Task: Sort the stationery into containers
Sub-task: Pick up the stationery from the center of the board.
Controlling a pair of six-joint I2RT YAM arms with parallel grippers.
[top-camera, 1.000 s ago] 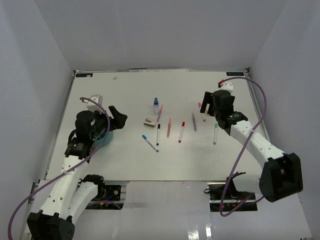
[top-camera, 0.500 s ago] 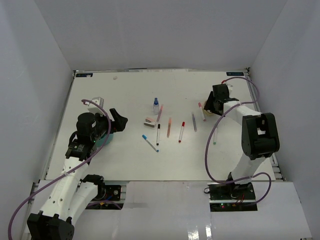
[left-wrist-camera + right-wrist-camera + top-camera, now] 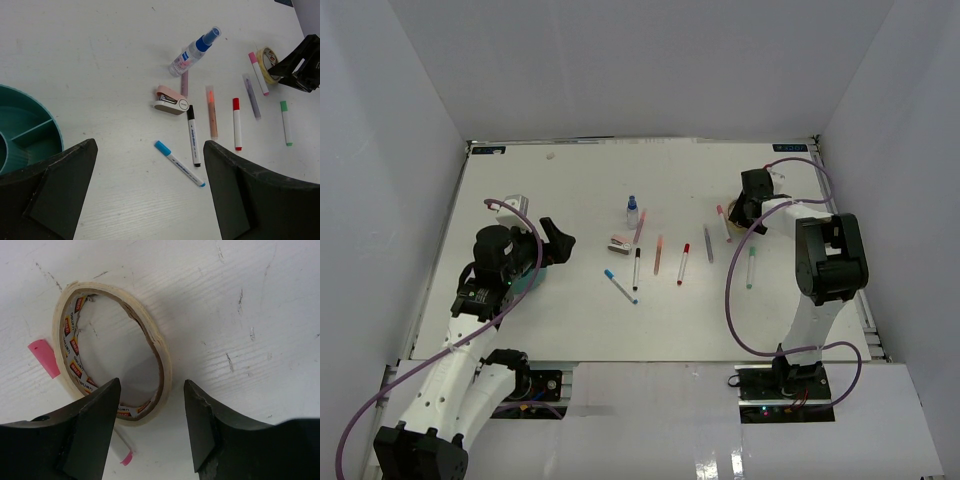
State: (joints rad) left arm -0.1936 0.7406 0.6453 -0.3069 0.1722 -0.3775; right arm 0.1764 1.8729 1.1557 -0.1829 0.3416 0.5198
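At the far left the cup (image 3: 30, 131) is cut off by the edge of the left wrist view, with only some inner dividers showing. From above it is almost wholly hidden under the left arm. The left gripper (image 3: 149, 150) hangs spread wide and empty, just right of the cup. Mid-table are the upright bottle (image 3: 192, 47), the pink-white block (image 3: 170, 100) near it, then a blue pen (image 3: 179, 170), black pen (image 3: 193, 135), orange pen (image 3: 212, 112), red pen (image 3: 236, 124) and grey pen (image 3: 251, 96), all apart. A thin pinkish stick beside the bottle is partly hidden by the block. Further right lie a pink marker (image 3: 258, 73) and a green pen (image 3: 285, 122). At the far right the tape (image 3: 161, 357) lies flat on the marker's middle. The right gripper (image 3: 152, 385) is partly spread astride its near wall, one finger inside the ring. A gap shows at the outer finger, but contact at the inner one cannot be told. From above, the gripper hides the tape.
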